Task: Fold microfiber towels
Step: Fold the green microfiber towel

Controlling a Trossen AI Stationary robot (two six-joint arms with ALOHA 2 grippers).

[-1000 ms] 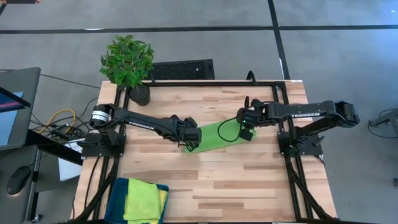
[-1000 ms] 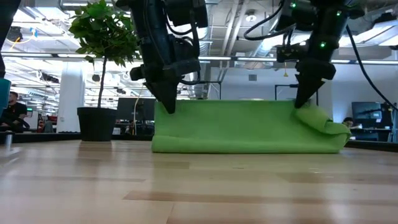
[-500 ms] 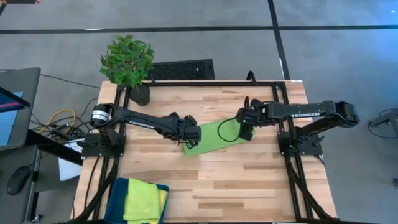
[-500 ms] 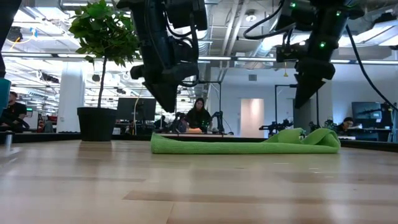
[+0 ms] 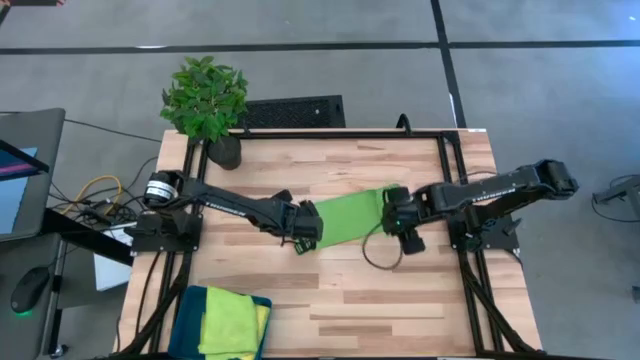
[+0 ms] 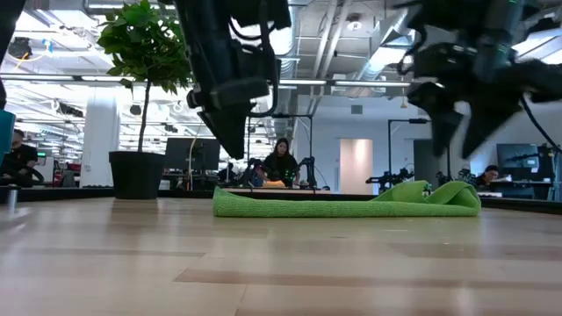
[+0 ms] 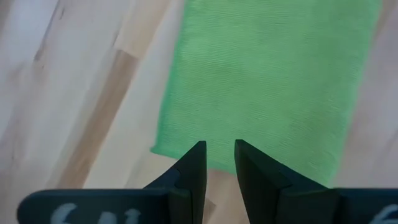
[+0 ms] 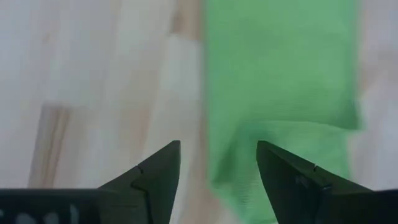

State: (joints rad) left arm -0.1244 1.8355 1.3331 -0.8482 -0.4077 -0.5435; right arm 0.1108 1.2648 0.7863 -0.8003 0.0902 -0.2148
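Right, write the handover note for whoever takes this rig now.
Left hand: open, empty, above the lime green towel's left end.
Right hand: open, empty, by its right end.
That towel lies folded on the table, right end bunched.
The other towels sit stacked at the front left corner.
Done: one fold laid down.
Left: tidy the bunched end, then fold the stack.

A lime green towel (image 5: 350, 216) lies on pale striped wood table (image 5: 400, 300); teal and yellow towels (image 5: 225, 322) are stacked.
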